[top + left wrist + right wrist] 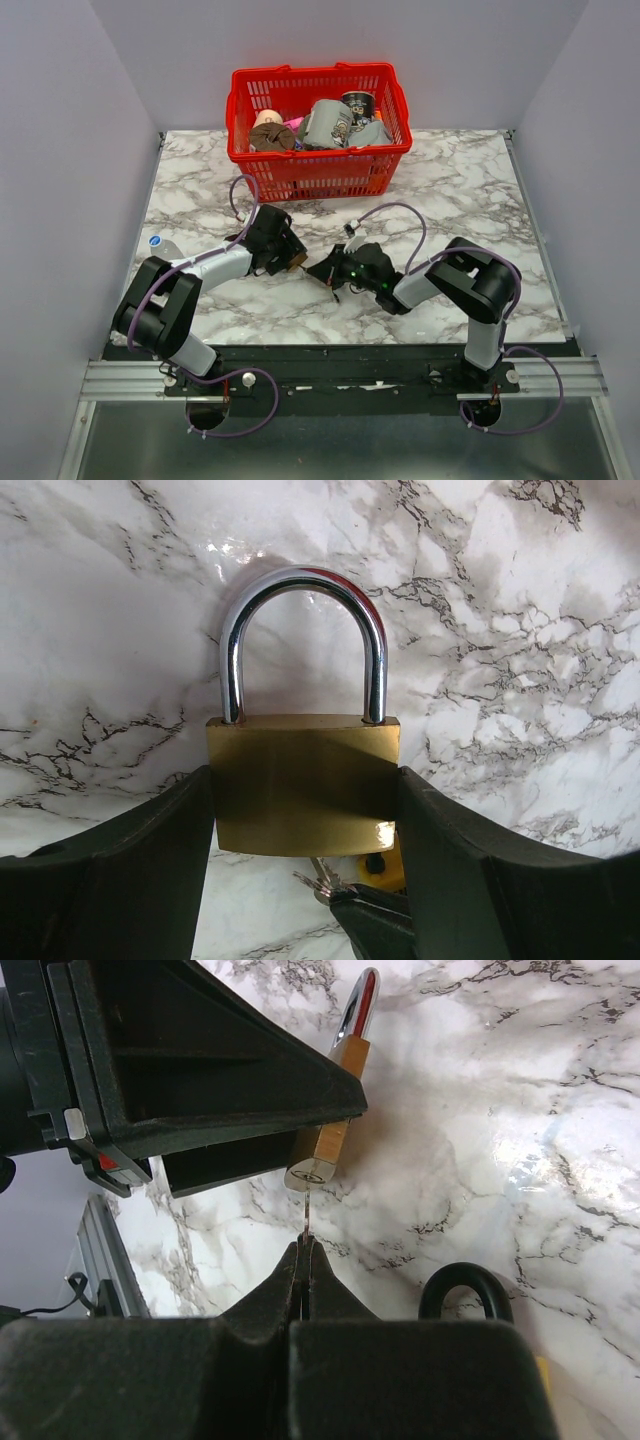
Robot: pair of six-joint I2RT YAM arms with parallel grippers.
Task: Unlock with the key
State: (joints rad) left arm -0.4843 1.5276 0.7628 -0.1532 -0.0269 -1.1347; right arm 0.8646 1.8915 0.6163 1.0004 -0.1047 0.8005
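Angling toward each other, left jaws clamp the brass padlock (300,785), right jaws pinch the key (307,1215).

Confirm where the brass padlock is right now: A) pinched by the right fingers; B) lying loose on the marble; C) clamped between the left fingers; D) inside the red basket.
C: the left wrist view shows the brass padlock wedged between the left fingers, while the right fingers pinch only the key, pointed at its keyhole face.
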